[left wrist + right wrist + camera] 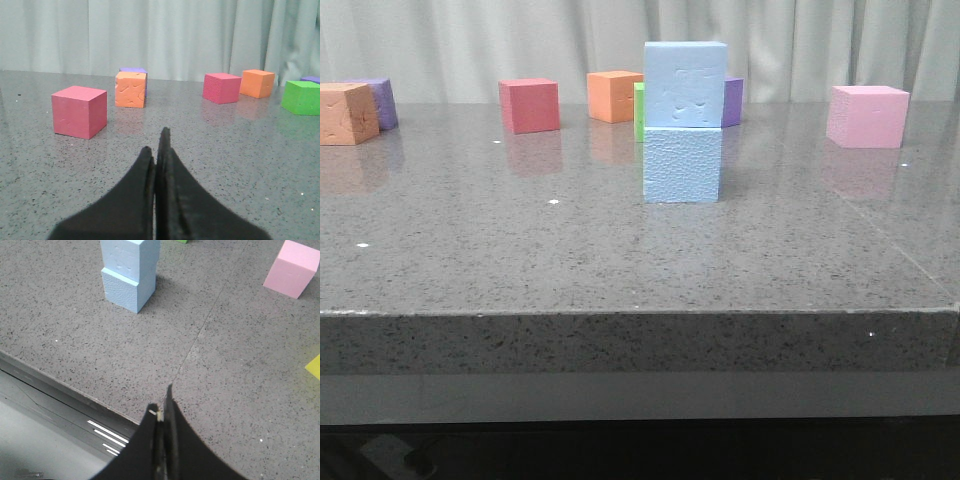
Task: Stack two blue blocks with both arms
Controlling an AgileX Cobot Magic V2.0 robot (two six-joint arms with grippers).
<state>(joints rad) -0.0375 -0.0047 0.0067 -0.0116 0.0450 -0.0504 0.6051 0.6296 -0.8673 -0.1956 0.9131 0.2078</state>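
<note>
One blue block [685, 84] sits squarely on the other blue block [682, 164], the pair standing free on the grey table [520, 250], touched by neither arm. The left gripper [159, 150] has its fingers pressed together with nothing between them, low over the table. The right gripper [162, 407] is likewise closed and empty, hanging above the table's near edge, with the stack well ahead of its tips and to one side.

Beyond the left gripper lie a pink-red cube [80, 111], an orange cube [131, 89] with a purple cube [134, 71] behind it, a red cube [221, 87], another orange cube [257, 83] and a green cube [300, 97]. Only the right wrist view shows a yellow corner [314, 368]; the seam in the tabletop shows in the front view too. The pale pink cube [867, 115] appears in the front and right wrist views.
</note>
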